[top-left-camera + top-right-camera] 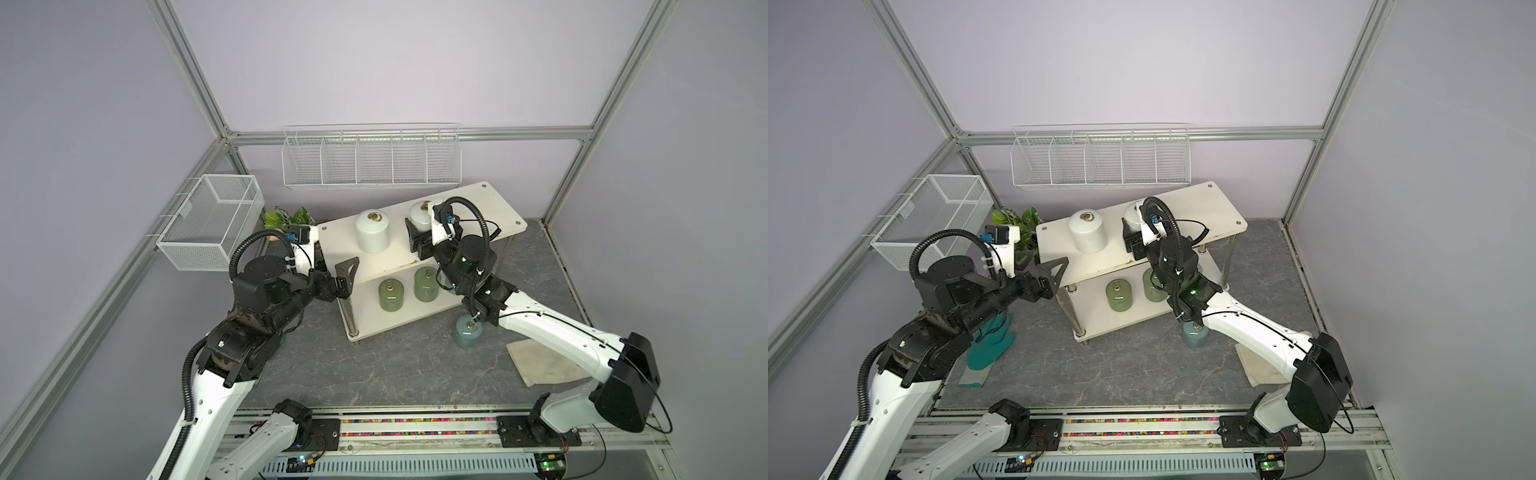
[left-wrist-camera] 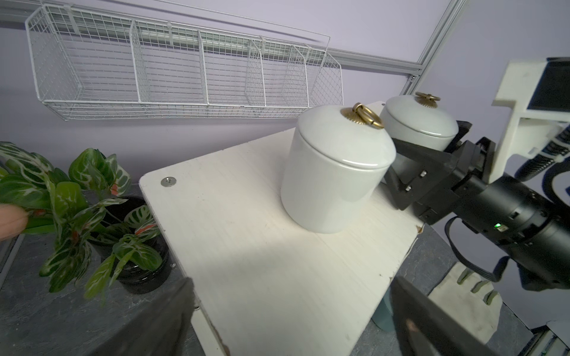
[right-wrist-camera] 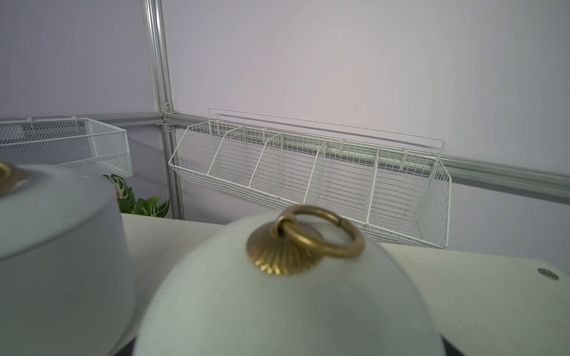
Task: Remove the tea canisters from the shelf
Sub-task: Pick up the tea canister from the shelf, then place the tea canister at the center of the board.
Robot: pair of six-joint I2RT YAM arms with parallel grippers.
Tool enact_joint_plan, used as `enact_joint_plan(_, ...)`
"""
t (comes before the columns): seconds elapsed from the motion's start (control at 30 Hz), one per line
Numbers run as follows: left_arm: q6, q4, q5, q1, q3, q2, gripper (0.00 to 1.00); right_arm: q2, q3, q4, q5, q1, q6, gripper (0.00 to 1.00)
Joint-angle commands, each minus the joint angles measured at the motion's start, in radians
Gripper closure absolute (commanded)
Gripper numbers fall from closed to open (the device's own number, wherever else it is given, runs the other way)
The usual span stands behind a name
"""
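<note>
Tea canisters: 2 white and 2 green sit on the shelf; 1 pale blue canister stands on the table. Right gripper clasps a white canister; left gripper gapes empty.

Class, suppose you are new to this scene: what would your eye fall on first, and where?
First, the right gripper closed around a white canister on the top tier of the shelf, with its white twin beside it. Next, the left gripper gaping open at the shelf's end. A pale blue canister stands on the table beside the shelf.
</note>
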Motion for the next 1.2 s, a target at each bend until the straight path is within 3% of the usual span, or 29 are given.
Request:
enact_joint_plan(0.0,0.011,0.006,0.004,-0.005,0.003,0.005,0.0,-0.08,-0.014,0.079,0.008,-0.002,-0.025,0.42)
enact_joint_plan(0.37,0.004,0.007,0.015,-0.005,0.007,0.007,0.0,-0.204,-0.103,0.104,0.081,-0.003,-0.048,0.42)
enact_joint_plan(1.17,-0.002,0.005,0.051,-0.005,0.04,0.036,0.0,-0.582,-0.462,0.043,0.278,-0.004,-0.039,0.41)
